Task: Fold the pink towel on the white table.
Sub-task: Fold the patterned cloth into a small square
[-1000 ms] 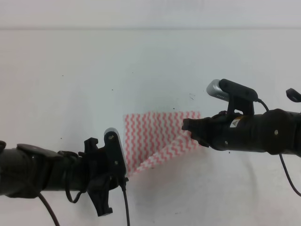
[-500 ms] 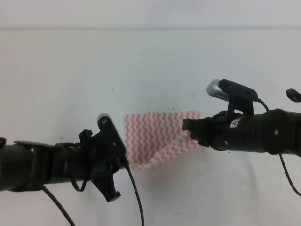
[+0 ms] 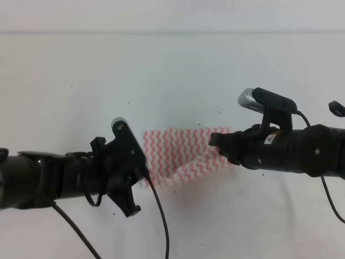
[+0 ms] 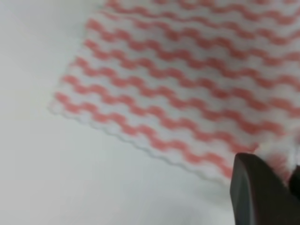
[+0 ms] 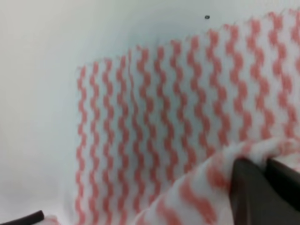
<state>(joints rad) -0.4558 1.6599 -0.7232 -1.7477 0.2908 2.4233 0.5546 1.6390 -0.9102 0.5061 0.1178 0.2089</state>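
The pink towel, with pink and white zigzag stripes, lies in the middle of the white table. Its near edge is lifted and doubled over. My left gripper is shut on the towel's near-left corner. In the left wrist view a dark finger pinches the cloth at the lower right. My right gripper is shut on the raised right edge. In the right wrist view the fingers clamp a fold of the towel above the flat layer.
Black cables hang from both arms, one trailing over the near table under the left wrist. Small dark specks dot the table beyond the towel. The table's far edge runs across the top.
My left gripper has moved away from me and slightly right, carrying the towel's near-left corner over the flat part. The right gripper has barely moved.
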